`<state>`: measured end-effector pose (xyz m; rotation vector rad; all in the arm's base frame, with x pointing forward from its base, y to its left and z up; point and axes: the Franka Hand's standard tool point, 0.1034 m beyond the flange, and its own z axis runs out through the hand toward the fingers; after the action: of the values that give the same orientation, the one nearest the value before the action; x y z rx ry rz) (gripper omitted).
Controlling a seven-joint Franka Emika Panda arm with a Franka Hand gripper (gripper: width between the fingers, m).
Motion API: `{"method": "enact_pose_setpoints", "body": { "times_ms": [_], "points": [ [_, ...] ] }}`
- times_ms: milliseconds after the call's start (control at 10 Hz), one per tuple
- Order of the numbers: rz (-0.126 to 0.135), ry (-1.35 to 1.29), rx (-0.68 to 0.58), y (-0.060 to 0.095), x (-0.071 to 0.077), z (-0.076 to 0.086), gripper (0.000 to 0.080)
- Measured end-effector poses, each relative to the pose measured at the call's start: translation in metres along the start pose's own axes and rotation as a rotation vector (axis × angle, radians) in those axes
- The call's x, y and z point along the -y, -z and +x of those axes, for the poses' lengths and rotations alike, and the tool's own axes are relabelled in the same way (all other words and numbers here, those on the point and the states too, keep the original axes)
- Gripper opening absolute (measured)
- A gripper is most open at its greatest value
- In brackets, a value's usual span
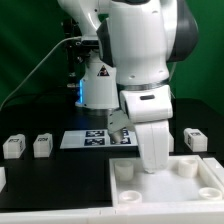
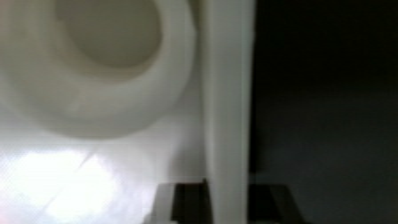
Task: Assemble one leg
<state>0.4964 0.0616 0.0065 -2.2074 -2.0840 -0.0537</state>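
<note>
Gripper (image 1: 155, 166): down low astride the big white tray's far wall, between the two far corner holes. From where I stand the fingers are lost against all that white, but they are closed on that wall.
Wrist view: very close and blurred. It shows a white surface with a round hole (image 2: 98, 40), then an upright white strip (image 2: 222, 110) beside it, then blackness. Two dark bits at the foot of the strip are the fingers.
Left leg (image 1: 13, 146): a small white block on the black table, far over on the exterior view's left, well apart from the arm.
Second leg (image 1: 42, 146): just beside the left one, same sort of block, also on the table.
Edge leg (image 1: 2, 178): nearer the camera, cut off by the left border, so only a sliver shows.
Right leg (image 1: 194, 139): on the table just behind the tray's far right corner, outside the tray.
Tray (image 1: 165, 192): lying flat at the near right, with a round hole in each of four corners.
Marker board (image 1: 95, 138): flat on the table, between the second leg and the arm.
Arm (image 1: 145, 50): bulky and white, filling the middle of the view.
Table (image 1: 50, 190): black.
</note>
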Motion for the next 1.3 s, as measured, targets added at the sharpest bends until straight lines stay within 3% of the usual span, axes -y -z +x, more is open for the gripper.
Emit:
{"method": "enact_pose_setpoints", "body": {
  "times_ms": [200, 500, 600, 700, 800, 900, 1000, 1300],
  "points": [
    [0.015, -0.007, 0.010, -0.0002, 0.0001, 0.0008, 0.0067],
    [0.013, -0.012, 0.017, -0.0001, 0.0002, 0.0005, 0.0067],
    [0.013, -0.013, 0.017, -0.0003, 0.0003, 0.0003, 0.0142],
    [0.013, -0.013, 0.017, -0.0003, 0.0003, 0.0000, 0.0328],
    [0.013, -0.014, 0.017, -0.0003, 0.0002, -0.0003, 0.0328],
    [0.013, -0.014, 0.017, -0.0002, 0.0001, -0.0004, 0.0510],
    [0.011, -0.015, 0.017, 0.0001, -0.0003, -0.0004, 0.0605],
    [0.011, -0.015, 0.017, 0.0001, -0.0005, -0.0005, 0.0647]
  ]
}}
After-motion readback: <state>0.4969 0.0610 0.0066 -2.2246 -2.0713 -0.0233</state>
